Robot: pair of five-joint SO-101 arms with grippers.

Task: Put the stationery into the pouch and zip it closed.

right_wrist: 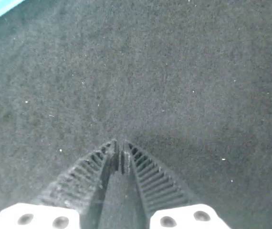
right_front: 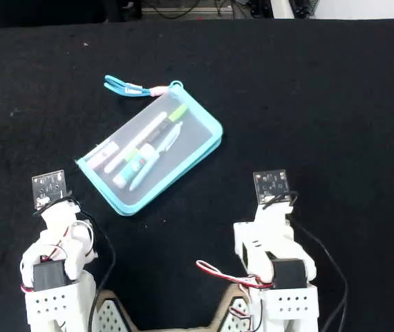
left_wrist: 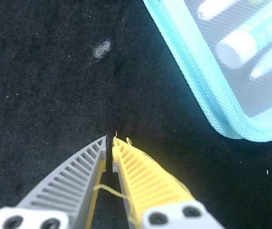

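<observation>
Blue pouch (right_front: 213, 133) lying on the black bench (right_front: 321, 104), pens (right_front: 145, 142) sitting inside it, left pincer (left_wrist: 109, 141) pressing together near its corner, right pincer (right_wrist: 120, 146) pressing together too

Light in the high view is even and diffuse, coming from overhead. The black cloth (right_front: 307, 104) absorbs most of it, so cast shadows barely register. The white left arm (right_front: 62, 235) and right arm (right_front: 273, 242) render bright. The pouch (right_front: 195, 130) carries a faint sheen (no hard glare). In the left wrist view the pens (left_wrist: 241, 45) approach white-out. In the right wrist view the cloth renders lighter, with a soft shadow around the right gripper (right_wrist: 120, 143).
</observation>
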